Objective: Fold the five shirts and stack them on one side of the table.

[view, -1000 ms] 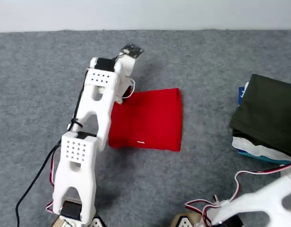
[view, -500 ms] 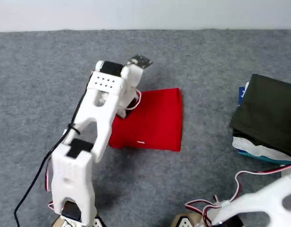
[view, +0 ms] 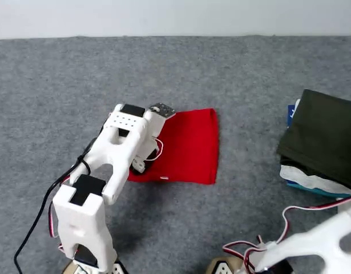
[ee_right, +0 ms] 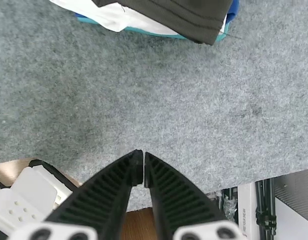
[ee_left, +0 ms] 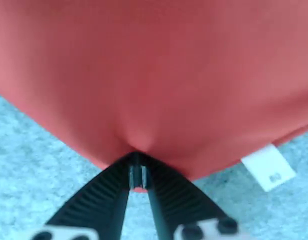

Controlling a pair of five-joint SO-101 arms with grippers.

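Observation:
A folded red shirt [view: 189, 145] lies flat in the middle of the grey table [view: 49, 85]. My left arm bends over its left part, and my left gripper [view: 138, 164] is down at the shirt's near left edge. In the left wrist view the left gripper [ee_left: 137, 172] is shut on the hem of the red shirt [ee_left: 154, 75], beside a white tag [ee_left: 269, 167]. A stack of folded shirts [view: 323, 142], dark on top, sits at the right side. My right gripper [ee_right: 143, 167] is shut on nothing, above bare table near the front edge, short of the stack [ee_right: 164, 12].
The right arm's white link [view: 312, 245] and its wires lie along the front right corner. The table's wooden front edge [ee_right: 143, 227] shows below the right gripper. Grey table surface stretches left of and behind the red shirt.
The left arm pulled back from the shirt's far left corner toward the front and came down onto its near left edge. The stack and the right arm have not moved.

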